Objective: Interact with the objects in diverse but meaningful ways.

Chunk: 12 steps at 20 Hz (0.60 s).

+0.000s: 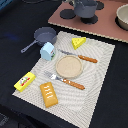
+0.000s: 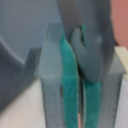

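On the pale placemat [image 1: 100,85] lie the yellow holed cheese wedge [image 1: 78,42], the orange-brown scored bread block [image 1: 48,94] and the yellow red-labelled box [image 1: 24,81]. The small light blue carton [image 1: 48,51] stands beside the grey long-handled saucepan [image 1: 44,36], which sits at the mat's far corner. The wrist view is filled by my gripper [image 2: 79,95]. Its teal pads [image 2: 67,85] stand almost together, and a blurred grey shape [image 2: 90,50] is at their tips. In the exterior view the gripper itself cannot be made out.
A round tan plate [image 1: 68,66] sits mid-mat between an orange-handled fork [image 1: 65,80] and knife [image 1: 80,56]. Behind the mat is a pink toy stove [image 1: 107,22] with black burners, a grey pot [image 1: 85,7] and a pale bowl [image 1: 123,17].
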### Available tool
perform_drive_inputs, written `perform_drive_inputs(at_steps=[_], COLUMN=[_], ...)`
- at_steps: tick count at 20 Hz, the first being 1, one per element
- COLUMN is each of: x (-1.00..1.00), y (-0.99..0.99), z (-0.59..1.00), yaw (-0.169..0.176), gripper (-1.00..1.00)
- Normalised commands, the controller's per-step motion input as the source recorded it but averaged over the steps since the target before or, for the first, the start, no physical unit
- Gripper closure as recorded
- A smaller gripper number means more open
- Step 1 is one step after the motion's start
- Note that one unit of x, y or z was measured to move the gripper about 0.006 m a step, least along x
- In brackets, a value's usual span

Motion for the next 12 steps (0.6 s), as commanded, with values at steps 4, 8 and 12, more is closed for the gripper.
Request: perform_drive_inputs(at_steps=[4,8,12], x=[0.74,0.64,0.35], y=[0.4,0.36,0.31], z=[0.0,0.0,-0.03], yaw=[-0.032,-0.027,-0.001], gripper=[1.0,1.0,1.0])
